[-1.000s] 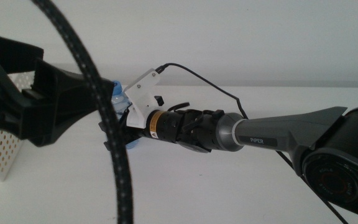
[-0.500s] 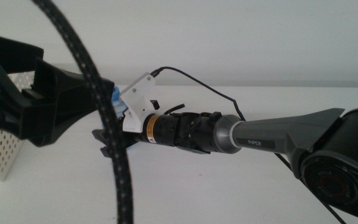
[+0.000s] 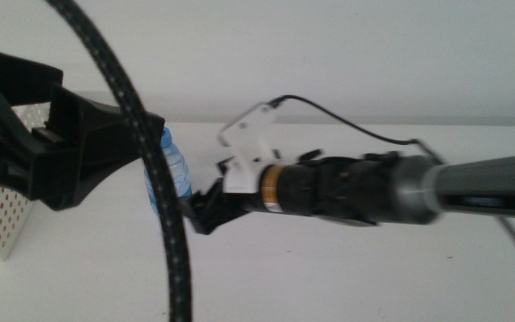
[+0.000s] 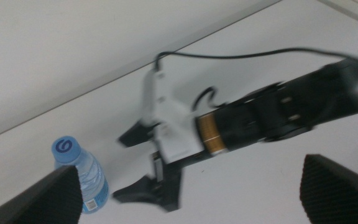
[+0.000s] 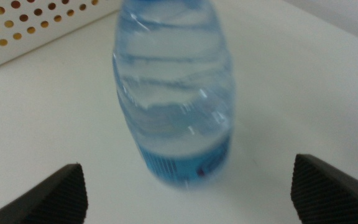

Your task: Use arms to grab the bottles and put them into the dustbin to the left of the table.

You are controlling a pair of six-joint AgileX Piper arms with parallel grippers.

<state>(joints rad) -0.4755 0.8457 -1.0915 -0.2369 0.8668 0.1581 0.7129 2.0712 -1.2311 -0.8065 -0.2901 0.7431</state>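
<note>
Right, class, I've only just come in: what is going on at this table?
The right gripper, jaws open, is beside a small clear water bottle with a blue cap, which stands upright on the table, not gripped. The left gripper hovers above, jaws open and empty. The white perforated dustbin sits at the table's left; the bottle is not yet in it.

**Open tabletop around one standing bottle**

The small clear water bottle with blue cap (image 5: 174, 93) stands upright on the white table (image 3: 329, 277), with bare surface on both sides of it. The right gripper (image 4: 138, 165), jaws spread wide, sits just short of it, apart. The white perforated plastic basket (image 3: 3, 215) lies beyond, near the bottle. The left arm's thick black braided cable (image 3: 164, 206) crosses the middle view.
</note>
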